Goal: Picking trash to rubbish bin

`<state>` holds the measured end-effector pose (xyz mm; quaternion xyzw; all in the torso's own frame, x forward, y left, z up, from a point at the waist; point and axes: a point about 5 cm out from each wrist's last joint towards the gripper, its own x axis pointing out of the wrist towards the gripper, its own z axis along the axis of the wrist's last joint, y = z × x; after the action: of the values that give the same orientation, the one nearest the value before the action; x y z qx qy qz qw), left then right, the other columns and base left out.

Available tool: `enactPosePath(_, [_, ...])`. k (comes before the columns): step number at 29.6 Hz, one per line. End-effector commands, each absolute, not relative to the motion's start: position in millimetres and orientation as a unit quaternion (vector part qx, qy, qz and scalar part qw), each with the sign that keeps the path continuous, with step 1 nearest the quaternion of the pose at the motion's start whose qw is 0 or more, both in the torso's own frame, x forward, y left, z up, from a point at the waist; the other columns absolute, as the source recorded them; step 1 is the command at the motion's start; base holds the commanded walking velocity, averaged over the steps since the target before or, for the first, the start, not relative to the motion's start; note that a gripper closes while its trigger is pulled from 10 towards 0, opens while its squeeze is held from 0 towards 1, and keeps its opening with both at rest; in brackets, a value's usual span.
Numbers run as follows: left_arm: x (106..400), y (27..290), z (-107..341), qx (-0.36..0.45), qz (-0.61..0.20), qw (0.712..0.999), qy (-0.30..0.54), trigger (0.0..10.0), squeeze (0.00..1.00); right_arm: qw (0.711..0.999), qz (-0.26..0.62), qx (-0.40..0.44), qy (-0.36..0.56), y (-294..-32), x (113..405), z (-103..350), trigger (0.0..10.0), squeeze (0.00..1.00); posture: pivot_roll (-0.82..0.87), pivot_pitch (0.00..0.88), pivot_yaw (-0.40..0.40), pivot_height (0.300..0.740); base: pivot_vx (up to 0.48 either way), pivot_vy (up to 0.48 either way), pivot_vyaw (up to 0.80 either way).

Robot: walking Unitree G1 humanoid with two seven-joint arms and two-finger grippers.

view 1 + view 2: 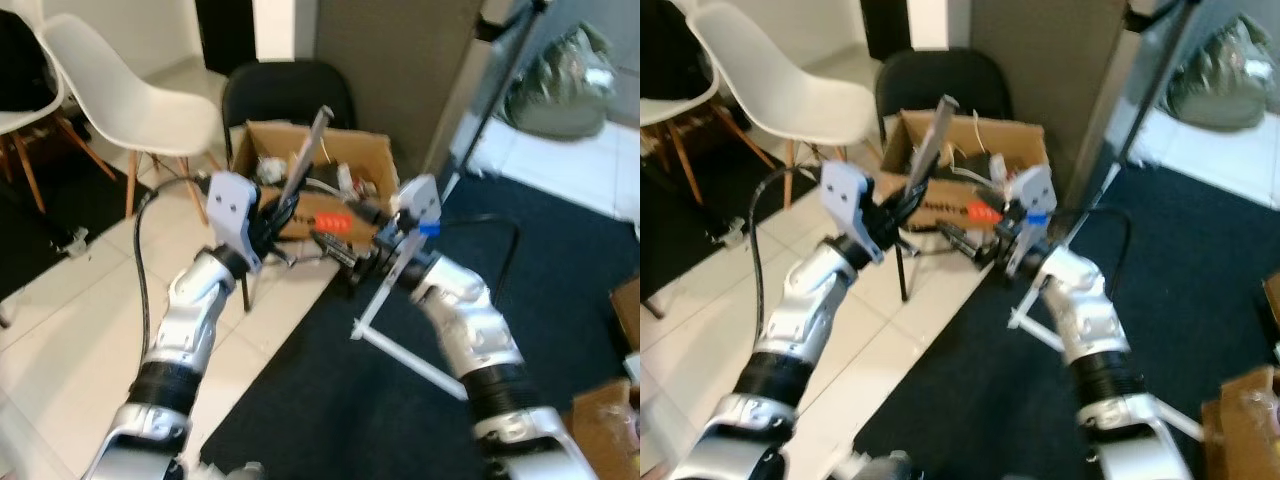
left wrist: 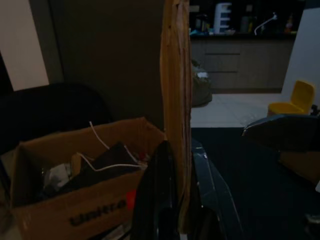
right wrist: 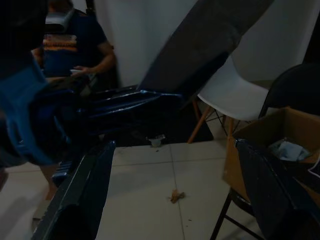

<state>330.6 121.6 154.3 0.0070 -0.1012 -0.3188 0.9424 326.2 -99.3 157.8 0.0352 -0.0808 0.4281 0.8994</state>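
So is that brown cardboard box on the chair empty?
No. The open brown cardboard box holds white cords, dark items and scraps.

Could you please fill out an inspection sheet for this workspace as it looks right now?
Surface: white tiled floor meeting a dark carpet.
Job's things: flat wooden strip, held upright; open cardboard box on a black chair, holding mixed trash.
Clutter: small scrap on the tiles.
Grippers: left gripper shut on the strip beside the box; right gripper open, holding nothing, near the box front.
Cables: black cable along the left arm; white cord in the box.
Surroundings: white chair; a seated person.
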Motion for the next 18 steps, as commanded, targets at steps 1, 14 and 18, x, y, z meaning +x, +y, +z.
enactPosePath(1, [330.1,118.0,154.5,0.011,-0.327,0.940,-0.101,10.0,0.00,0.905,0.417,0.028,-0.076,-107.8,326.5,155.5,10.0,0.00,0.00,0.000,-0.017,0.740,0.480,0.000,0.00])
enactPosePath(14, [330.1,118.1,154.4,0.010,-0.327,0.939,-0.101,10.0,0.00,0.905,0.418,0.027,-0.075,-107.3,326.4,155.2,10.0,0.00,0.00,0.000,-0.018,0.740,0.480,0.000,0.00])
enactPosePath(18, [329.9,118.1,153.6,0.009,-0.327,0.940,-0.100,10.0,0.00,0.905,0.418,0.027,-0.075,-107.1,326.1,154.6,10.0,0.00,0.00,0.000,-0.024,0.740,0.480,0.000,0.00])
